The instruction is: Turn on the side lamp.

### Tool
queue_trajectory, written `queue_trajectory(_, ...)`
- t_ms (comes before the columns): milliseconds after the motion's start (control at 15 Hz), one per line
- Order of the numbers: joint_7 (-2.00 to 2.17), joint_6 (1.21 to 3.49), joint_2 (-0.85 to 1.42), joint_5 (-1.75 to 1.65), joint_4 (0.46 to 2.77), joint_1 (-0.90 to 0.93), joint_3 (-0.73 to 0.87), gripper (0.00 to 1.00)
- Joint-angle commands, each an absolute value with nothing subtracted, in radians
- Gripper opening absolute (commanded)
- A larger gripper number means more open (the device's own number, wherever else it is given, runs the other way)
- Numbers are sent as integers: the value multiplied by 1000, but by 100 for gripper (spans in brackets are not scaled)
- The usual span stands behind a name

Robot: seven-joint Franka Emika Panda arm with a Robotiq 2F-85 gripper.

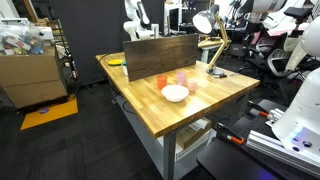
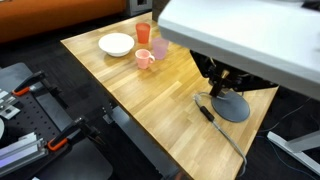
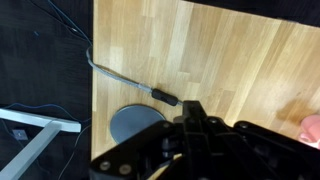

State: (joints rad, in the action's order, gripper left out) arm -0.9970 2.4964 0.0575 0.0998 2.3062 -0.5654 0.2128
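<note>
The side lamp stands at the far right corner of the wooden table (image 1: 150,105). It has a silver dome head (image 1: 205,20), a light-wood jointed arm (image 1: 212,45) and a round dark base (image 1: 216,71). The base also shows in an exterior view (image 2: 232,105) and in the wrist view (image 3: 135,122). A cord with a dark inline switch (image 3: 165,97) runs from the base across the table (image 2: 205,112). My gripper (image 3: 190,125) is black, looks shut and empty, and hovers well above the base, next to the switch (image 2: 222,80).
A white bowl (image 1: 175,93), an orange cup (image 1: 162,81) and pink cups (image 1: 181,78) sit mid-table. A dark wooden board (image 1: 160,50) stands upright behind them. A large pale blurred shape (image 2: 240,40) covers the top of an exterior view. The table edge (image 3: 94,90) runs close to the base.
</note>
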Motion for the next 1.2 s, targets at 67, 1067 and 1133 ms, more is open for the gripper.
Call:
queue_trajectory(67,-1243,2537,-173,24,2500,-515,336,0)
queue_trajectory(1067,-1494,2493,-369,-97,2676,-451,476,27)
queue_trajectory(1133,-1494,2493,-369,-97,2676,-451,476,27)
